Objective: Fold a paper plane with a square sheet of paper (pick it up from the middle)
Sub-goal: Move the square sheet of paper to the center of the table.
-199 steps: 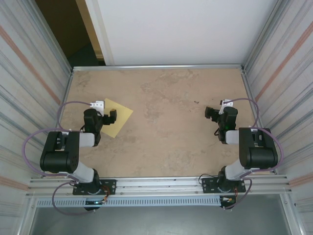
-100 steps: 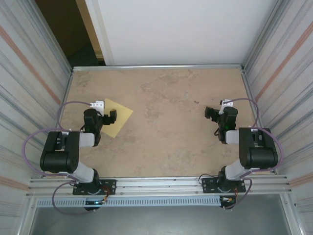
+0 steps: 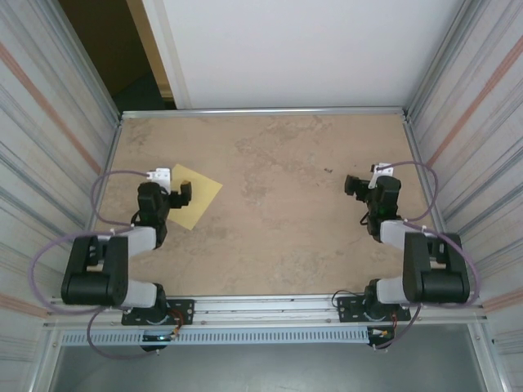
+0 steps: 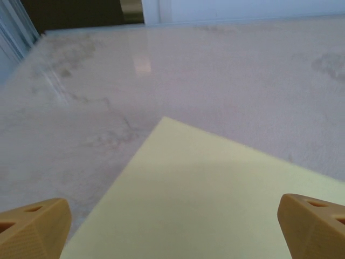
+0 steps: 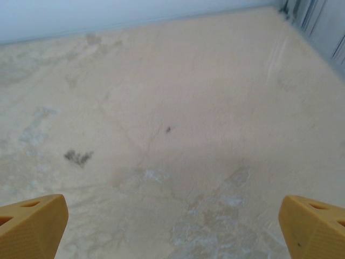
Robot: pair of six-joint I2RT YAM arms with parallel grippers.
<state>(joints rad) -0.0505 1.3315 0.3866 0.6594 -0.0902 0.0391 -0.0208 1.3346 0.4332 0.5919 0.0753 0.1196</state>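
**Left tool** (image 3: 185, 193): jaws spread wide, nothing gripped. In the left wrist view its two orange fingertips (image 4: 33, 229) sit in the bottom corners of the frame, and the sheet fills the span between them. Whether the tips touch the paper cannot be told.

**Left arm:** folded back on itself, with the elbow block at the lower left of the top view. The forearm runs up the frame and the wrist is turned so the tool points toward the right, over the near-left edge of the sheet.

**Square sheet of paper** (image 3: 202, 198): pale yellow, lying flat and unfolded on the surface (image 3: 286, 212). It sits in the left-centre of the top view, rotated so one corner points to the upper left of the frame. Its lower-left part is covered by the left tool.

**Right tool** (image 3: 352, 186): jaws equally wide apart, holding nothing. In the right wrist view its orange fingertips (image 5: 32, 222) sit in the bottom corners, with bare mottled surface between them.

**Right arm:** mirrored pose, with the elbow block at the lower right of the top view. The forearm rises up the frame and the tool points toward the left, well apart from the sheet.
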